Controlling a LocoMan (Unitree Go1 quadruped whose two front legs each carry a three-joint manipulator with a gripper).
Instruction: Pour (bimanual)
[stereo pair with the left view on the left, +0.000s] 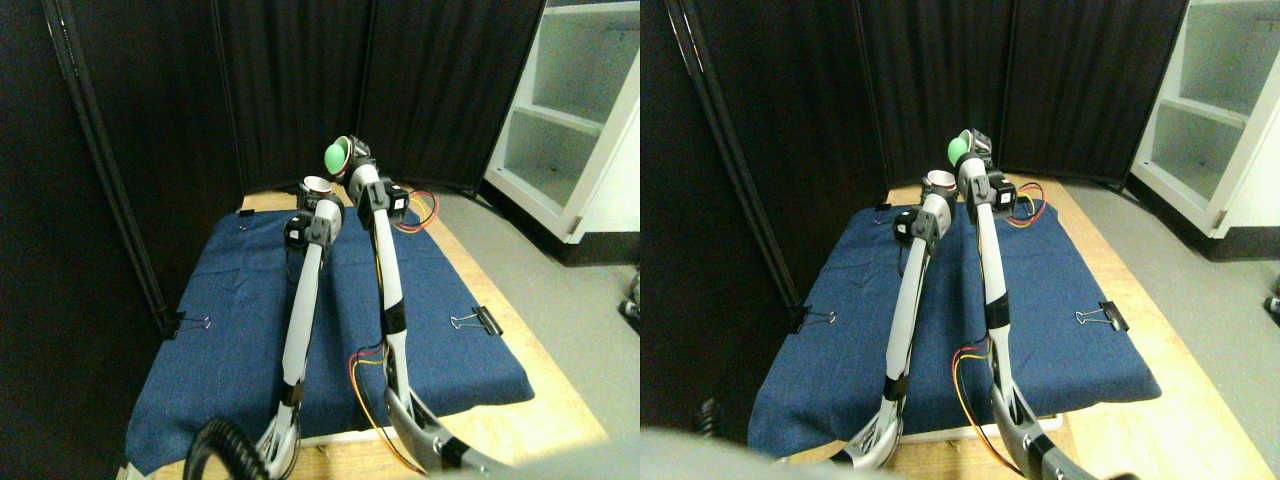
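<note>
Two pale robot arms rise from the near edge and reach toward the far end of a blue cloth (250, 330) clipped over a wooden table (520, 400), with dark curtains (300, 80) behind and a white shelf unit (570, 110) at the far right. The right gripper (352, 160) holds a green cup (335, 155) up high, tipped on its side with its mouth turned left and downward. Just below and slightly left, the left gripper (318, 200) carries a white cup (316, 185) upright, its open rim facing up. The two cups sit close together, the green one's lip above the white one's rim. Both grippers appear to be pinching their cups, though the fingers are too small to make out clearly. This looks like the pouring stage itself. To do it well, the white cup should be kept level and steady directly under the green lip, while the green cup tilts gradually, so that nothing falls onto the cloth. Whatever the green cup holds cannot be seen.
</note>
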